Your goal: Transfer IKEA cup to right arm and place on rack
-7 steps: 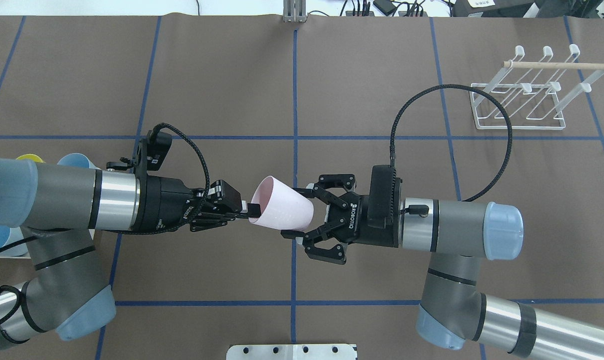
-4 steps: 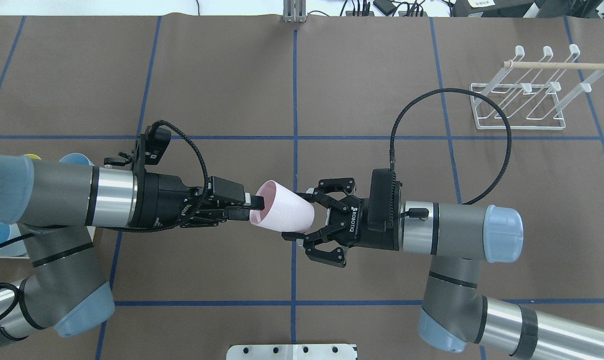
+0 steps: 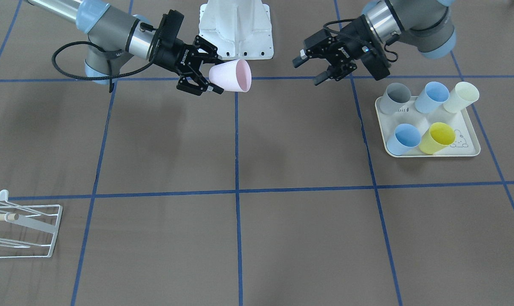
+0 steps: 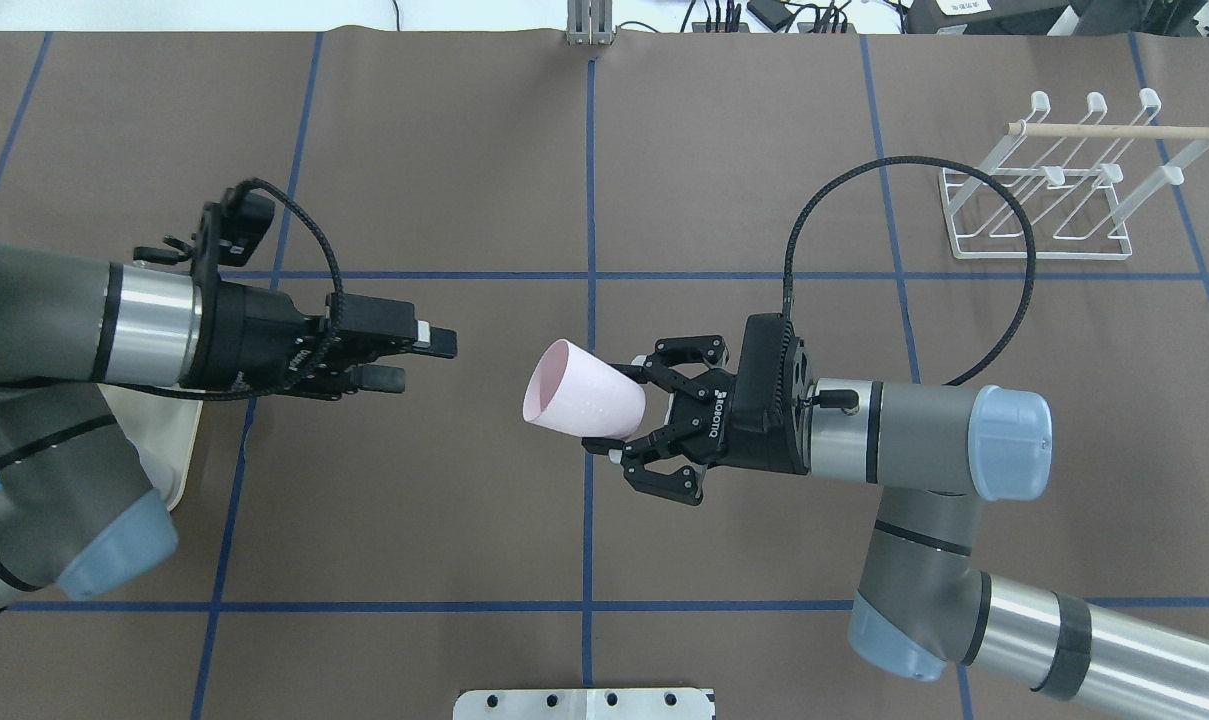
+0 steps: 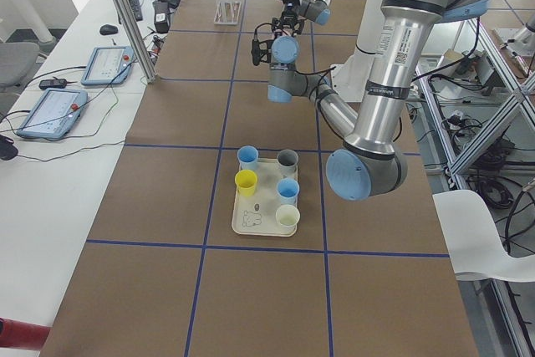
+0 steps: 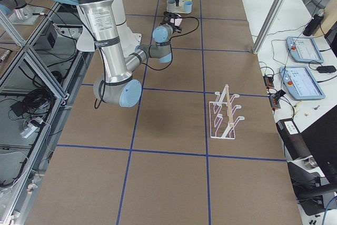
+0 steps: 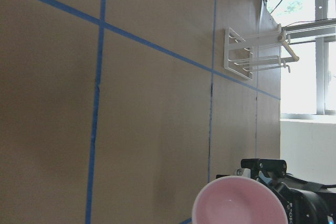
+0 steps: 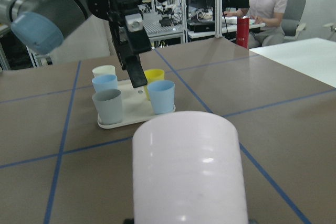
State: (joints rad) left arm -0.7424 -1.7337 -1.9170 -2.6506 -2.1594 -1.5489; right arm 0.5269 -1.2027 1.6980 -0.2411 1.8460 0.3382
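Note:
The pale pink IKEA cup (image 4: pixel 579 403) lies on its side in the air over the table's middle, mouth toward the left arm. My right gripper (image 4: pixel 629 410) is shut on the cup's base. The front view shows the same grip (image 3: pixel 216 73) on the cup (image 3: pixel 233 75). My left gripper (image 4: pixel 422 360) is open and empty, a cup's width away from the cup's mouth; it also shows in the front view (image 3: pixel 308 72). The white wire rack (image 4: pixel 1054 180) with its wooden dowel stands at the far right and holds nothing. The right wrist view shows the cup (image 8: pixel 189 166) close up.
A cream tray (image 3: pixel 469 151) with several upright cups, blue, grey, yellow and cream, sits on the left arm's side, partly under that arm in the overhead view. The white robot base (image 3: pixel 235 29) stands between the arms. Blue tape lines cross the brown mat.
My left gripper has let go of the cup's rim, opened and pulled back to the left. My right gripper has shut on the cup's base and holds it alone.

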